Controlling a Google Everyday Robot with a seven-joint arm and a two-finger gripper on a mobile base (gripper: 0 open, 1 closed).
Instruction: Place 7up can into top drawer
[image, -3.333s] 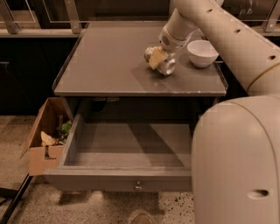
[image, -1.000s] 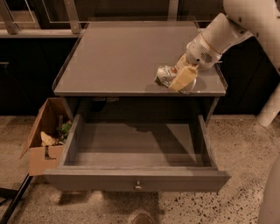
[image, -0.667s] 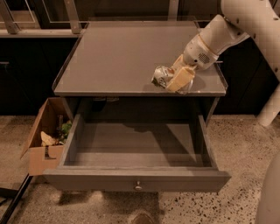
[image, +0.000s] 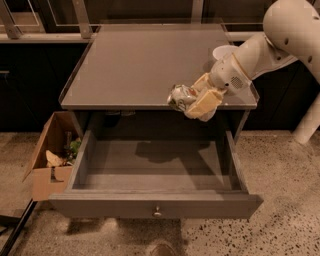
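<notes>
Nearest the camera, the top drawer (image: 150, 204) is standing pulled fully out, its flat front panel carrying a small round knob (image: 157, 212). The drawer interior is lying bare, with a shadow falling on its rear floor. To the left, a brown cardboard box (image: 45, 182) is sitting on the floor just beside the drawer. Above the drawer, the gripper (image: 192, 102) is hovering at the front edge of the table (image: 145, 65), right of centre. Its beige fingers (image: 205, 104) are clamping the 7up can (image: 180, 97), which is lying tilted on its side, shiny end facing left. Behind the arm (image: 260, 50), a white bowl (image: 223, 51) is resting on the table top.
</notes>
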